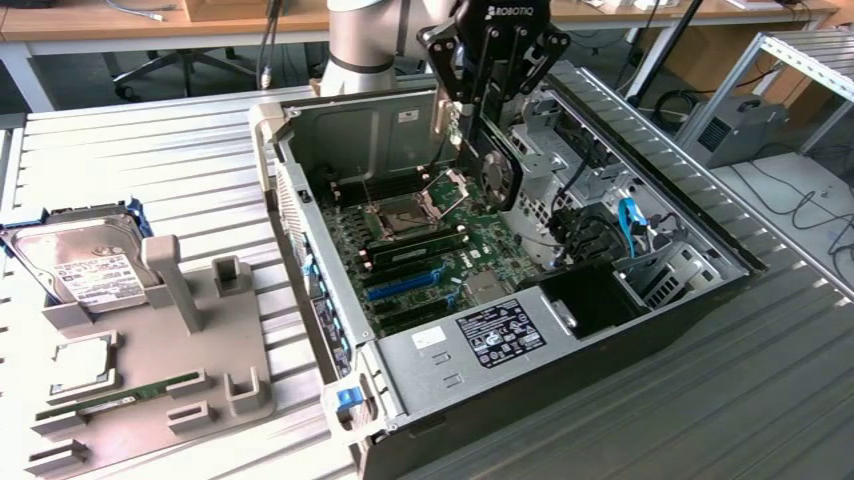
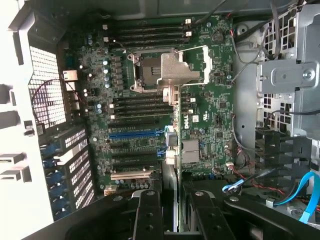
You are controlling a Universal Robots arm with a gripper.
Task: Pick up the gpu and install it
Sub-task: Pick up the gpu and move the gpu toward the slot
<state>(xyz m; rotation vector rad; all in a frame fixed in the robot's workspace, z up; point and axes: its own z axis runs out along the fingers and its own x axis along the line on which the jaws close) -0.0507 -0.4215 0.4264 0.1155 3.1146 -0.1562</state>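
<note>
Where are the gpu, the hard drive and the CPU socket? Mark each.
gpu (image 1: 498, 172), exterior view, on its black fan cooler.
hard drive (image 1: 96, 280), exterior view, on its white label.
CPU socket (image 2: 149, 69), wrist view, on its dark middle.

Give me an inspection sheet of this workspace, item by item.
Surface: ribbed metal table.
Job's things: gpu held on edge above the motherboard of the open computer case.
Clutter: hard drive; grey fixture bearing a RAM stick.
Grippers: claw shut on the gpu.
Cables: blue cable inside the case.
Surroundings: desks, aluminium frame.
</note>
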